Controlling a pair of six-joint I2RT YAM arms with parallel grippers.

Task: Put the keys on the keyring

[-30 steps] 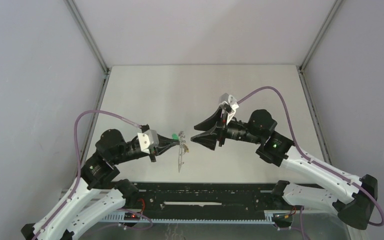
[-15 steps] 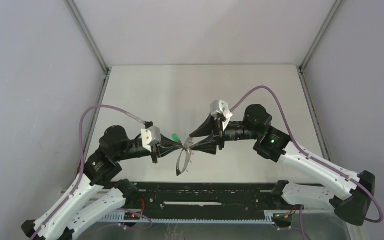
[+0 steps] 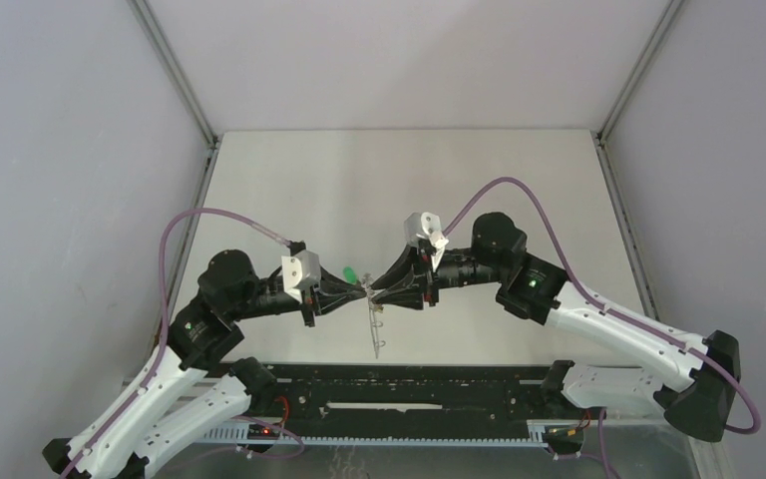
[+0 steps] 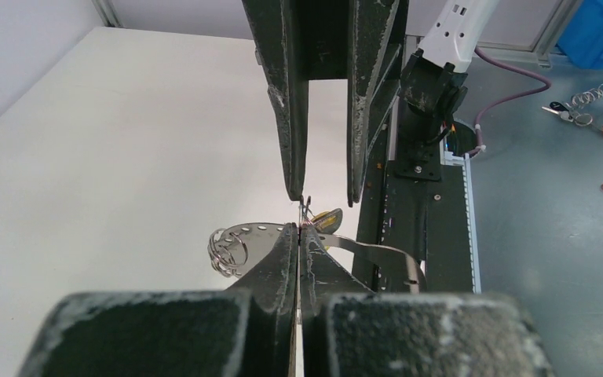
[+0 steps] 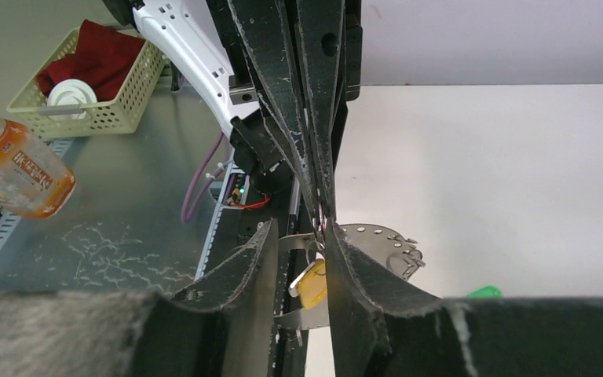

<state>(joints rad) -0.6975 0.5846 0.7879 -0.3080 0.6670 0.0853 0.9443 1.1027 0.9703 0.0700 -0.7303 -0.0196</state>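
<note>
Change over the last second: brought right gripper (image 3: 379, 291) in from well apart, fingers wide, to tip-to-tip with left gripper (image 3: 362, 290) above the near middle of the table (image 3: 289, 180). Swung keyring (image 3: 377, 324) as well, from tilted and partly face-on half a second ago to hanging edge-on, straight down from the meeting point. Reads as the threading step in hand, not finished.

State of left gripper: pinched tight on a small wire loop (image 4: 305, 208) at the keyring's rim, no gap between fingers in its own wrist view. State of right gripper: narrowed but not closed, clear gap left, straddling that same loop just beyond the left tips. Found yellow key (image 5: 312, 284) between the right fingers, just below the loop and against the keyring; cannot tell whether threaded on. Found green key (image 3: 348, 272) just beside the left fingers; cannot tell whether lying on the table or hung from the keyring.

Pose: both grippers high over the table and near level, reaching inward toward each other, wrist cameras uppermost. Next move likely calls for a fine squeeze on the loop with the right gripper, then the left opening to let go.
</note>
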